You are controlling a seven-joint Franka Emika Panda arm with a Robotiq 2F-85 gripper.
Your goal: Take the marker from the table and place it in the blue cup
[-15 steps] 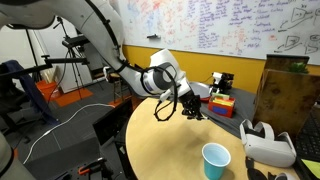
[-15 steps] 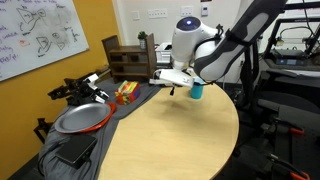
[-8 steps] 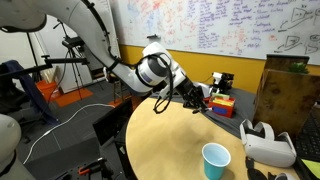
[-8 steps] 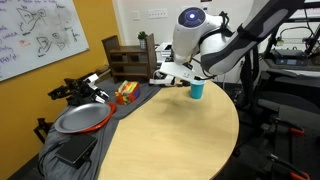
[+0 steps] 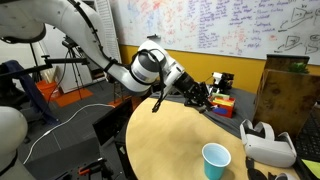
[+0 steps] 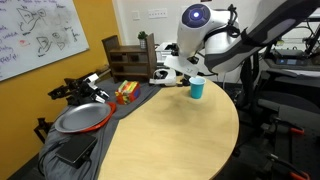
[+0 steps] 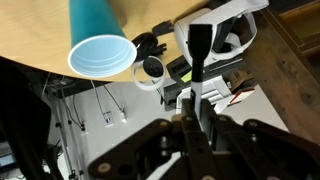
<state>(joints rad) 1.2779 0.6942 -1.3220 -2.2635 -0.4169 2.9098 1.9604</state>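
Claw (image 7: 198, 100): narrow, pinched on the marker (image 7: 200, 55). This is read from the wrist view, where a dark stick runs out from between the jaws. The marker's long axis is in line with the claw, and its free end points away from the wrist.

Governing relation: the blue cup (image 7: 100, 52) lies off to one side of the marker's free end, not under it.
- The wrist view stands upside down, with the bench (image 7: 25, 20) at the top. There the cup sits up and to the left of the claw, its open mouth turned toward the camera.
- In an exterior view the cup (image 5: 215, 160) stands upright on the bench, lower than the claw (image 5: 203, 98), nearer the camera and well apart from it.
- In an exterior view the cup (image 6: 197, 88) appears just beside and below the claw. Depth along that line of sight cannot be judged.
- The claw hangs above the bench and does not touch it.

Judgement: the next move calls for a sideways carry until the marker's free end stands over the rim. The claw should then tilt toward plumb so the stick enters end first.

Limits of observation:
- The marker cannot be made out in either exterior view, because the dark claw and the clutter behind it mask it.
- The jaws hide how much of the marker is gripped.
- A white headset (image 5: 268, 143) lies near the cup, on the side away from the claw.
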